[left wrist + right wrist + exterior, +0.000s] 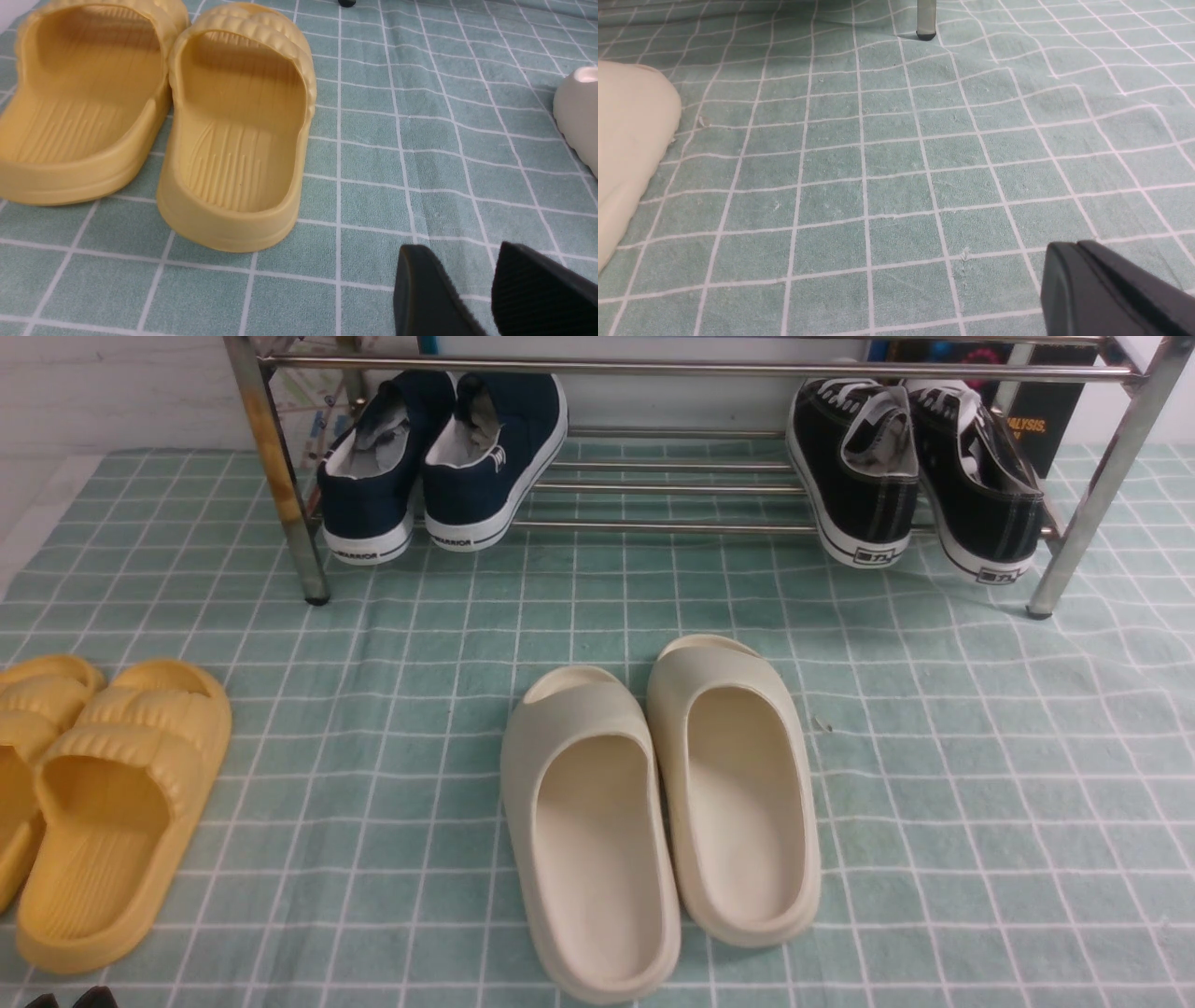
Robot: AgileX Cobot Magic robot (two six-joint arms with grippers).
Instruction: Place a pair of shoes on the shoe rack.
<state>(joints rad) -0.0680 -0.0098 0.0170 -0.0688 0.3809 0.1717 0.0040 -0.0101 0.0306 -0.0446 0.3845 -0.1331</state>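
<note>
The pair of shoes, two black canvas sneakers (864, 476) (985, 490) with white-edged soles, rests on the lower bars at the right end of the chrome shoe rack (691, 370), heels toward me. No gripper touches them. In the left wrist view my left gripper (460, 254) hovers open over bare cloth, a clear gap between its fingers; its tips just peek in at the bottom left of the front view (67, 1001). My right gripper (1070, 248) is shut on nothing, low over the cloth, some way from a rack leg (926, 21).
Navy sneakers (439, 457) sit at the rack's left end. Cream slides (658, 803) lie mid-cloth, their edges showing in the wrist views (579, 107) (630, 140). Yellow slides (112, 803) (238, 130) lie at the left, near my left gripper. Green checked cloth (980, 784) covers the floor.
</note>
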